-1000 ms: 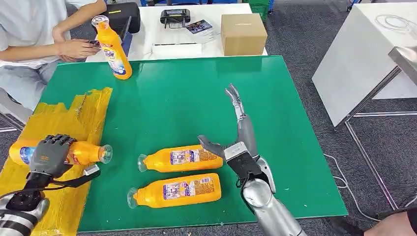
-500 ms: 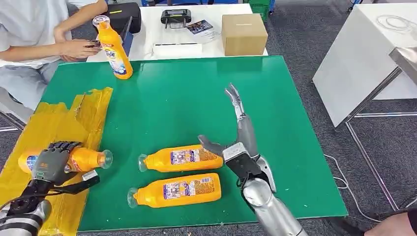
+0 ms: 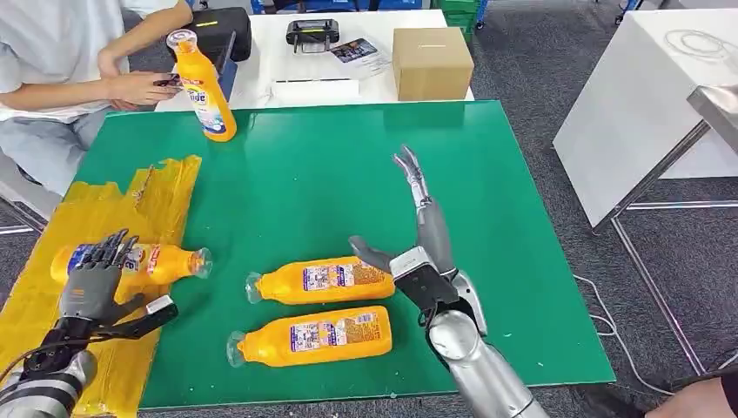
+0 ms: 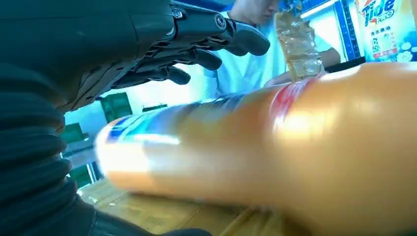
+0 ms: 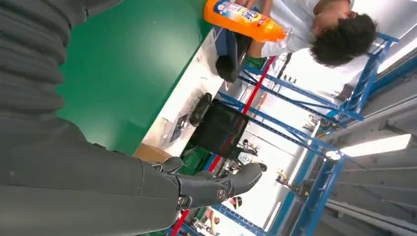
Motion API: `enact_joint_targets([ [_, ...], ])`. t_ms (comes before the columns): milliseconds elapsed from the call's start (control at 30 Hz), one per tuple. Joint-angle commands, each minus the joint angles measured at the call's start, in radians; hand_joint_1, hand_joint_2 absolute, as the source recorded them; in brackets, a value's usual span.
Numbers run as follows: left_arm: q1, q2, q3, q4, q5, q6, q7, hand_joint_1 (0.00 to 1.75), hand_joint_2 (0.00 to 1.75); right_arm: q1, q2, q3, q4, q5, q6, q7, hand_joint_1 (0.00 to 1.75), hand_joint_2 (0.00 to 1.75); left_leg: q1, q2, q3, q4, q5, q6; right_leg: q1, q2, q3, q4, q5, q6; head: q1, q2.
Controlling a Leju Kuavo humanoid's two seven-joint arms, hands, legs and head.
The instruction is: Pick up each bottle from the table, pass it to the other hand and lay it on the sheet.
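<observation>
An orange bottle [image 3: 161,260] lies on its side on the yellow sheet [image 3: 130,200], cap toward the table's middle. My left hand [image 3: 91,283] sits on its near side with fingers spread and lifted; in the left wrist view the fingers [image 4: 211,37] arch above the bottle [image 4: 295,147] without gripping it. Two more orange bottles [image 3: 318,280] [image 3: 313,335] lie side by side on the green table [image 3: 331,174]. My right hand [image 3: 416,248] hovers open just right of them, holding nothing. One bottle [image 3: 202,87] stands upright at the far left corner, also seen as the bottle [image 5: 241,19].
A person [image 3: 52,52] sits at the far left, with a hand near the upright bottle. Behind the green table a white table holds a cardboard box [image 3: 431,59], a black device [image 3: 311,30] and a black bag [image 3: 218,30]. Another white table [image 3: 644,96] stands at the right.
My left hand has opened and let go of the bottle, which now lies on the sheet a little farther from me. The right hand has barely moved.
</observation>
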Motion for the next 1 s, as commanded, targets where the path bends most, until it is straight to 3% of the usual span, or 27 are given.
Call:
enact_joint_targets([
  [33, 0.009, -0.051, 0.005, 0.036, 0.076, -0.007, -0.046, 0.0, 1.75, -0.055, 0.0, 0.01, 0.093, 0.001, 0.012, 0.005, 0.0, 1.75, 0.0, 0.001, 0.004, -0.001, -0.001, 0.001, 0.0, 0.0, 0.004, -0.001, 0.0, 0.0, 0.0, 0.0],
  [133, 0.044, -0.073, 0.05, -0.056, 0.131, -0.007, -0.093, 0.0, 1.75, -0.058, 0.0, 0.012, 0.1, 0.002, 0.015, 0.005, 0.0, 1.75, 0.0, 0.001, 0.004, -0.001, -0.001, 0.001, 0.0, 0.0, 0.004, -0.002, -0.001, 0.0, 0.0, 0.0],
  [200, 0.081, -0.139, 0.164, -0.163, 0.212, -0.007, -0.219, 0.0, 1.75, -0.061, -0.002, 0.016, 0.105, 0.011, 0.013, 0.006, 0.0, 1.75, 0.0, 0.001, 0.004, -0.001, -0.002, 0.001, 0.0, 0.0, 0.005, -0.002, -0.001, 0.0, 0.0, 0.0],
  [233, 0.115, -0.182, 0.159, -0.274, 0.375, -0.007, -0.293, 0.0, 1.75, -0.059, -0.005, 0.019, 0.105, 0.029, 0.002, 0.007, 0.0, 1.75, -0.001, 0.0, 0.003, -0.001, -0.001, 0.001, 0.0, -0.001, 0.004, -0.002, -0.001, 0.0, 0.0, 0.0],
  [300, 0.129, -0.192, 0.141, -0.311, 0.407, -0.007, -0.292, 0.0, 1.75, -0.058, -0.006, 0.021, 0.103, 0.033, 0.0, 0.008, 0.0, 1.75, -0.001, -0.002, 0.003, -0.001, -0.001, 0.002, 0.0, -0.003, 0.005, -0.002, -0.001, 0.0, 0.0, 0.0],
  [367, 0.129, -0.192, 0.141, -0.311, 0.407, -0.007, -0.292, 0.0, 1.75, -0.058, -0.006, 0.021, 0.103, 0.033, 0.0, 0.008, 0.0, 1.75, 0.0, -0.001, 0.001, 0.0, -0.001, 0.001, 0.0, -0.002, 0.001, -0.001, -0.001, 0.0, 0.0, 0.0],
  [433, 0.192, -0.161, -0.002, -0.515, 0.705, -0.007, -0.293, 0.0, 1.75, -0.053, -0.008, 0.024, 0.093, 0.07, -0.017, 0.018, 0.0, 1.75, 0.001, 0.0, 0.004, 0.002, -0.003, 0.002, 0.001, -0.002, 0.005, -0.001, -0.003, 0.0, 0.001, 0.0],
  [533, 0.241, -0.149, -0.041, -0.695, 0.828, -0.043, -0.293, 0.0, 1.75, -0.059, -0.013, 0.035, 0.091, 0.128, -0.026, 0.046, 0.0, 1.75, 0.001, -0.001, -0.002, 0.002, -0.002, 0.001, 0.001, -0.002, 0.0, 0.0, -0.001, -0.001, 0.0, 0.0],
  [733, 0.25, -0.176, -0.024, -0.761, 0.747, -0.007, -0.293, 0.0, 1.75, -0.103, -0.021, 0.083, 0.142, 0.228, -0.003, 0.071, 0.0, 1.75, 0.0, 0.002, -0.002, 0.001, -0.001, 0.001, 0.0, 0.0, -0.002, -0.001, 0.0, 0.0, 0.0, 0.0],
  [833, 0.22, -0.191, -0.081, -0.756, 0.809, -0.01, -0.293, 0.0, 1.75, -0.176, -0.007, 0.162, 0.265, 0.334, 0.072, 0.141, 0.0, 1.75, 0.0, 0.002, -0.001, 0.0, -0.001, 0.001, 0.0, 0.0, -0.001, -0.001, 0.0, 0.0, 0.0, 0.0],
  [1000, 0.175, -0.199, -0.156, -0.755, 0.88, -0.044, -0.293, 0.0, 1.75, -0.288, 0.053, 0.253, 0.481, 0.46, 0.099, 0.201, 0.0, 1.75, 0.001, 0.002, 0.0, 0.001, -0.001, 0.001, 0.001, 0.0, 0.0, -0.001, 0.0, -0.001, 0.0, 0.0],
])
